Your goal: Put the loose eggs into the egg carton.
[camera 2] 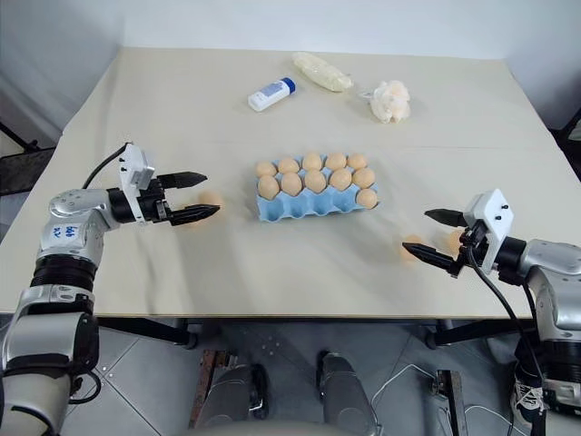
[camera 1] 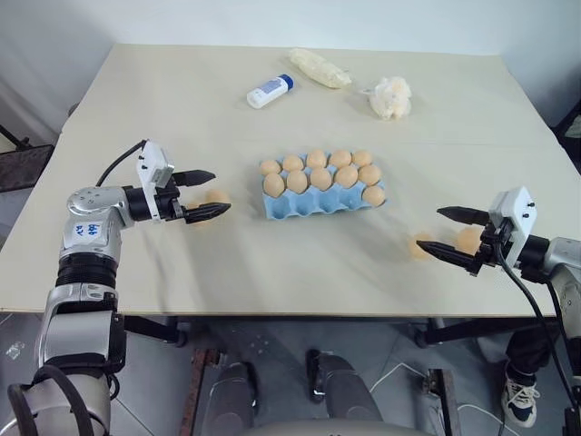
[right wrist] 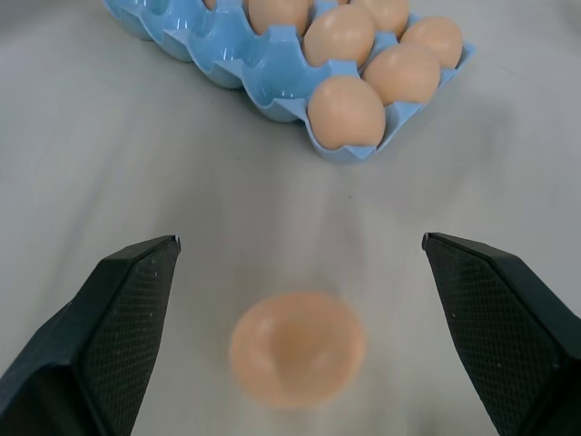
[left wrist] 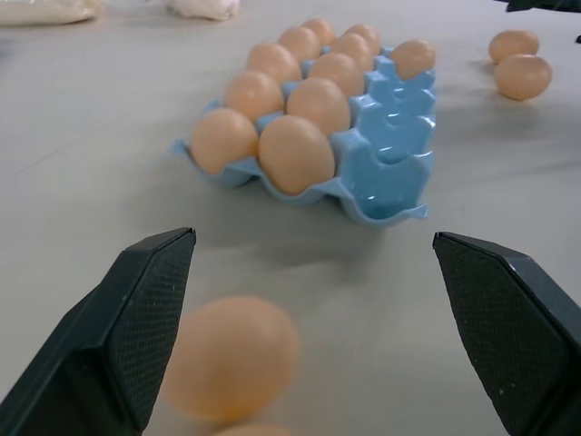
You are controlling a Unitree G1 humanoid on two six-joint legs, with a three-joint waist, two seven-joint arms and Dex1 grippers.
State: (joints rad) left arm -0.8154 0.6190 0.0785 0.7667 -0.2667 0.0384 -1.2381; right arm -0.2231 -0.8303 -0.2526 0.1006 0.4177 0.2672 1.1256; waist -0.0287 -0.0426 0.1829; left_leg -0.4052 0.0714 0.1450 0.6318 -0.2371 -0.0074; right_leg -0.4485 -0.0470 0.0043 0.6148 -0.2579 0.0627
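The light blue egg carton (camera 1: pixel 309 207) sits mid-table and holds several tan eggs; most cups of its near row are bare. My left gripper (camera 1: pixel 221 192) is open to the carton's left. One loose egg (camera 1: pixel 216 196) shows between its fingers on the table, and in the left wrist view this egg (left wrist: pixel 231 354) lies close to one finger (left wrist: pixel 136 318). To the carton's right my right gripper (camera 1: pixel 432 228) is open, with two loose eggs (camera 1: pixel 420 245) (camera 1: pixel 467 239) at its fingers. One egg (right wrist: pixel 297 347) lies between the right gripper's jaws.
At the table's far side lie a white bottle with a blue cap (camera 1: pixel 270 91), a pale filled plastic bag (camera 1: pixel 320 68) and a lumpy white wad (camera 1: pixel 391 97). The table's front edge (camera 1: pixel 300 313) runs well below both grippers.
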